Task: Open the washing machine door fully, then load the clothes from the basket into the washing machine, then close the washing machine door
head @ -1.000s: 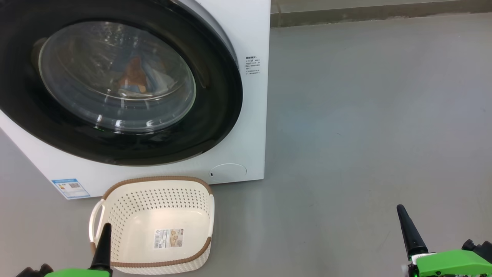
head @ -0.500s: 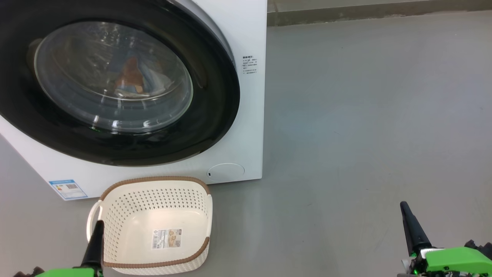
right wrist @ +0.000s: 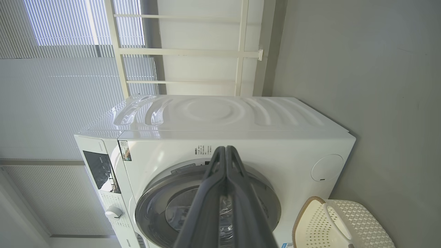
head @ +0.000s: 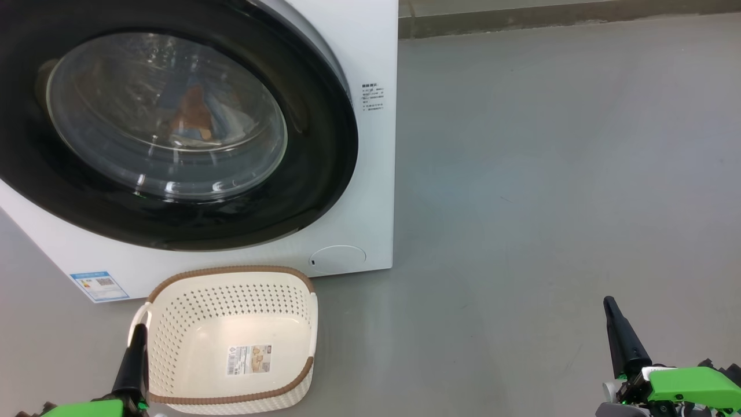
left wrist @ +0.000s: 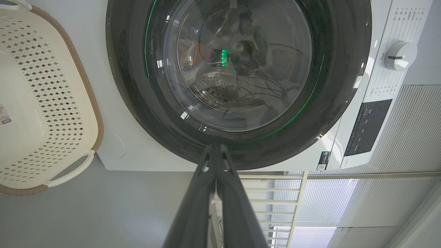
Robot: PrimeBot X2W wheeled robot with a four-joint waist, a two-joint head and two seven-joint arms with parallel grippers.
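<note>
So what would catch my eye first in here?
The washing machine door, a glossy black ring round a bulging glass bowl, dominates the head view's upper left, shut, with orange and blue clothes dim behind the glass. Below it on the grey floor sits the cream basket, empty but for a label sticker. The left gripper and right gripper poke up from the bottom corners, fingers shut.

Open grey floor [head: 550,202] right of the washing machine [head: 376,174]; closed washing machine door [head: 324,174] across its front, basket [head: 191,324] just before it.
</note>
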